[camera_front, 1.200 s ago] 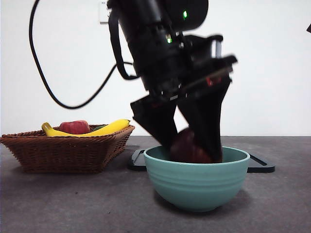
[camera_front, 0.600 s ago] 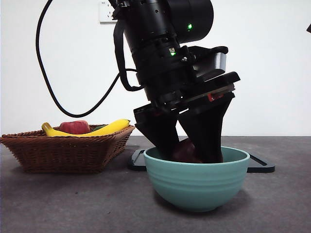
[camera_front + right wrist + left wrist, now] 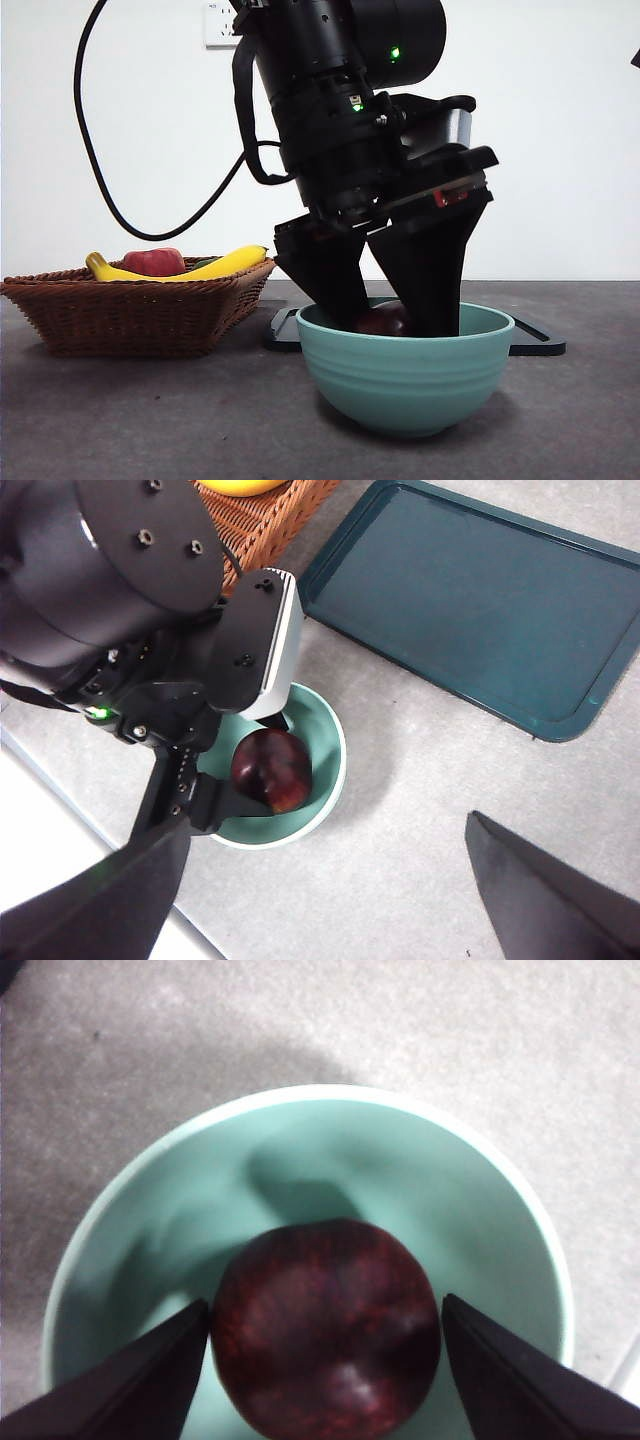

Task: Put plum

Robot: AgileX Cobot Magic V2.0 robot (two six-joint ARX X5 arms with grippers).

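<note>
Reaching down into the teal bowl, my left gripper has both black jaws dipped below the rim, one on either side of the plum. In my left wrist view the plum fills the space between my jaws; each jaw tip sits right at its skin, at its 9 and 3 o'clock, so I am closed about as wide as the fruit itself. Whether I press on it or only flank it, I cannot tell. The plum is dark maroon and glossy, low inside the bowl, its top just showing over the rim in the front view.

My right gripper hangs high over the table with its jaws spread wide and nothing between them. From up there I see my left gripper from above, the plum in the bowl, and a dark teal tray lying flat at about 1 o'clock from the bowl, apart from it.

In the front view a wicker basket stands at 9 o'clock from the bowl, well apart, holding yellow bananas and a red fruit. The tray shows as a thin dark edge behind the bowl.
</note>
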